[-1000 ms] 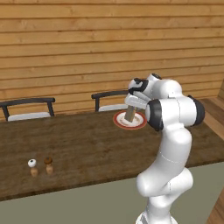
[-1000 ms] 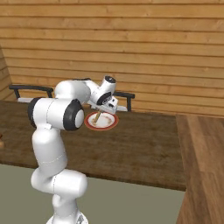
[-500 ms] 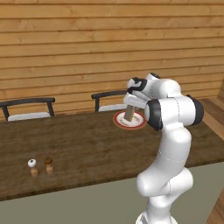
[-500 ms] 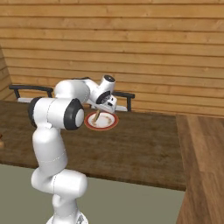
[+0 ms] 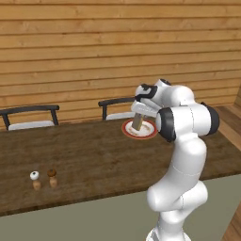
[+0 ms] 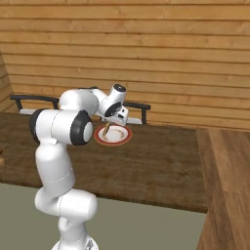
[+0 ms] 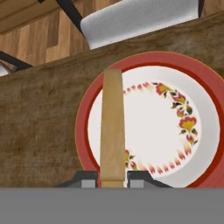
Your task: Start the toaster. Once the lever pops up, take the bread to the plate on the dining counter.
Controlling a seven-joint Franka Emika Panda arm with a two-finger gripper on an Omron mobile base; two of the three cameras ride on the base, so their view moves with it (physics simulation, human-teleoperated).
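Where the dining counter [image 5: 89, 160] meets a plank wall, the gripper [image 7: 112, 177] clamps the bread [image 7: 112, 131] edge-on over the plate [image 7: 202, 127], perhaps touching; shakers [image 5: 43, 179] stand well apart.

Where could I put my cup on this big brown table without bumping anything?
Bare wood runs between the two shakers near the front edge and the plate. It's crowded at the plate, where the gripper holds the bread over it, chairs behind.

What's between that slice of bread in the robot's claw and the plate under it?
Nothing: the bread, shut in the jaws, hangs edge-down over the plate, with bare plate below it in the hand view.
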